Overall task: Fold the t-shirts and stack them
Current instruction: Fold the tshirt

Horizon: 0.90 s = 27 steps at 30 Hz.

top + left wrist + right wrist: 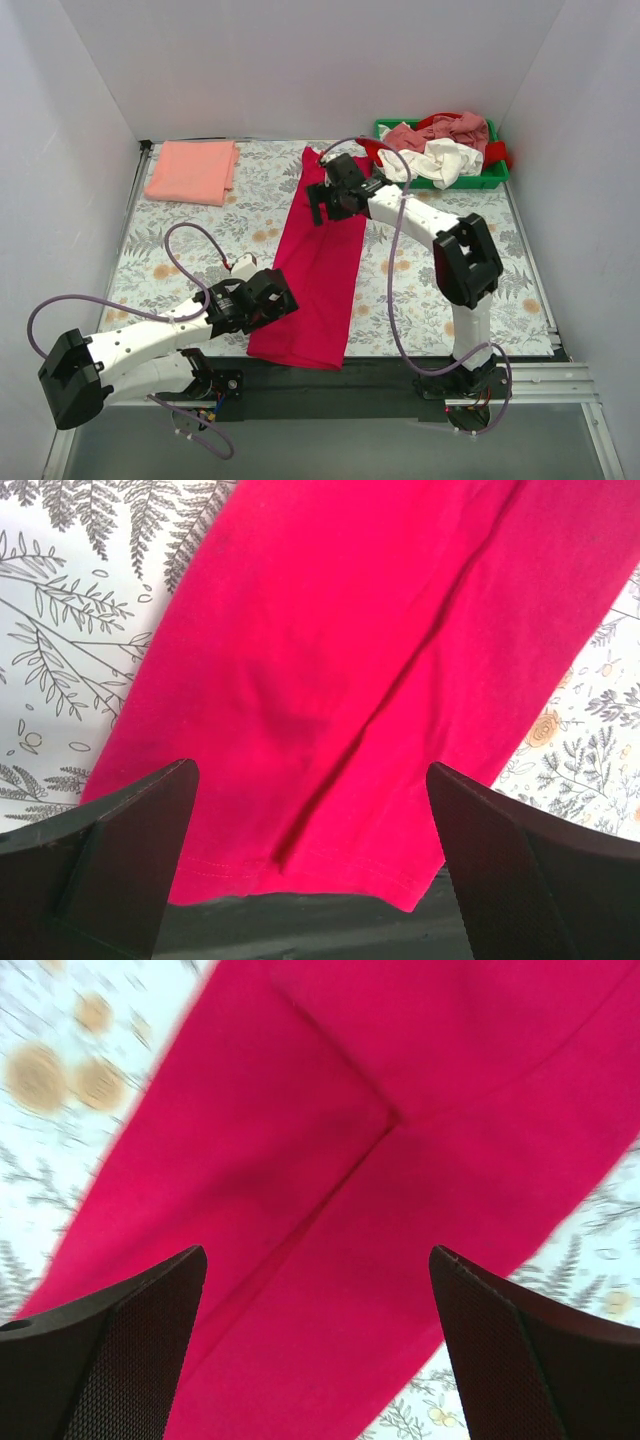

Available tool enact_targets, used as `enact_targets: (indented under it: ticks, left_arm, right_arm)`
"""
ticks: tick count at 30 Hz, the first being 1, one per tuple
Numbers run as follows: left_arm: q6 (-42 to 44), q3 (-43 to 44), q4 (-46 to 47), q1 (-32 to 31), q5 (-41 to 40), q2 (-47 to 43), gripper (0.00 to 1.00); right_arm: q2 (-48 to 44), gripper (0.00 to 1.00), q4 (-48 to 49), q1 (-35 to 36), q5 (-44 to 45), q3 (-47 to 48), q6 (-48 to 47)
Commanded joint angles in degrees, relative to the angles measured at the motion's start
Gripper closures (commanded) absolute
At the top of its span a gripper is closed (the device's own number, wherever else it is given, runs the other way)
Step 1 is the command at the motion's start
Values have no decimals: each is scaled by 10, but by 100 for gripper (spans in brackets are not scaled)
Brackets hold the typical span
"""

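A large crimson-red t-shirt (318, 265) lies folded into a long strip down the middle of the table. My left gripper (268, 296) hangs open over its near left hem; that hem (300, 865) shows between my fingers. My right gripper (330, 197) hangs open over the strip's far part, with the crimson-red t-shirt (340, 1210) and its fold line under it. Neither holds anything. A salmon-pink t-shirt (192, 171) lies folded at the far left. White (437, 160), dusty-pink (455, 130) and red (372, 150) t-shirts are heaped in the bin.
The green plastic bin (492, 180) stands at the far right corner. A floral cloth (160, 270) covers the table. A dark strip (380, 375) runs along the near edge. White walls enclose the left, back and right sides.
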Motion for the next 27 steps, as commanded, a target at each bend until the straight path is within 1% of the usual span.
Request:
enact_targets:
  ticks: [1,8,14,17,21,22,24,25,27]
  left_arm:
    - [22,-12,25,4,-17,-22,2]
    - [38,-4,36,9,-12,-1,2]
    - [16,4,9,22,-17,20,2]
    - [18,-2,9,31,-16,13,2]
    - [24,-6,4,58,5,0,2]
    - [28,-7,6,65,6,-4,2]
    - [35,-18,17,82,19,-11,2]
    - [46,-22,23,91,29,-11,2]
    - [62,-38,48,113,53,-7,2]
  right_arm:
    - [37,2,-12,-3,18,-4,21]
    - [109,2,-12,-7,18,32,20]
    - [161,2,-12,-33,5,72,3]
    - [196,2,-12,-47,-2,108,-25]
    - [253,2,-12,-65,-25,160,-57]
    - [263,2,-12,-70,-29,189,-66]
    - [295,2,-11,-75,-34,221,-99]
    - [304,2,-12,-77,-36,256,-108]
    - [321,2,-15,-79,-41,286,-119]
